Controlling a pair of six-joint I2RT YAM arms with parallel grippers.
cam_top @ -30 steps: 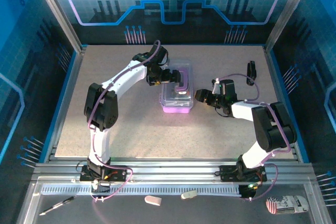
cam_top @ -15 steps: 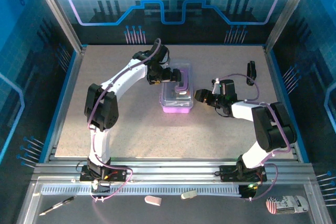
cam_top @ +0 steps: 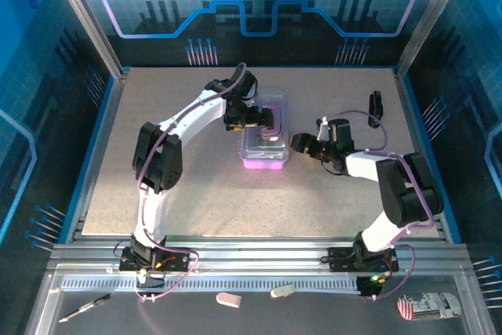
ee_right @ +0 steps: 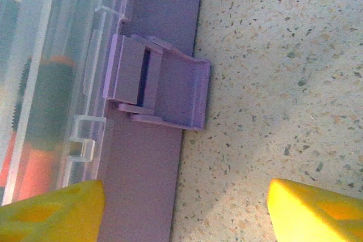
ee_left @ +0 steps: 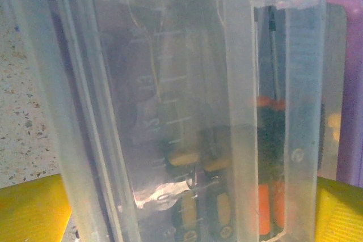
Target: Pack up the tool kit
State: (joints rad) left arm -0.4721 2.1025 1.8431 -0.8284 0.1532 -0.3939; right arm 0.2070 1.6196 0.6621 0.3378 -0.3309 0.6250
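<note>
Left gripper point(cam_top: 259, 119) moves over case point(cam_top: 263, 156) lid, spread wide, empty | right gripper point(cam_top: 296, 143) released, nearer | latch point(ee_right: 161, 89) straight ahead, midway along case's long side

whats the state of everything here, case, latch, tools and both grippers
tool kit case: lid down
latch: swung out, looks unfastened
screwdrivers: inside, under the clear lid
left gripper: open, over the lid
right gripper: open, facing the latch, holding nothing
</note>
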